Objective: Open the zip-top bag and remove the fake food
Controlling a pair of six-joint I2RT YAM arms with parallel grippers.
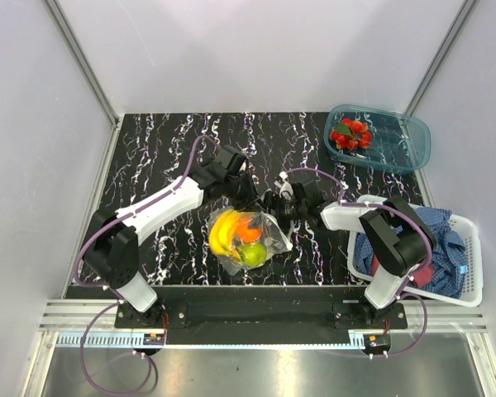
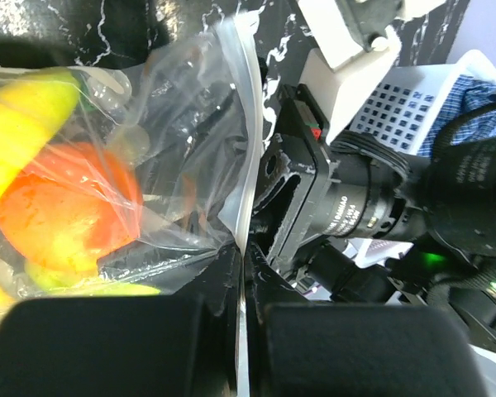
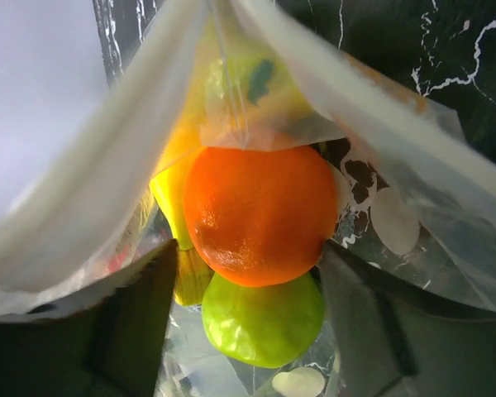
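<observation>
On the black marbled table [image 1: 165, 149], mid-frame, the zip-top bag [image 1: 273, 240] is seen, banana [image 1: 221, 233], orange [image 1: 248, 227] and green fruit [image 1: 252, 255] inside. Its edge is pinched by the left fingers [image 2: 107, 347]; the right fingers [image 3: 132, 331] are spread at its mouth. Berries [image 1: 351, 135] are seen in the upper-right tray [image 1: 405, 153].
</observation>
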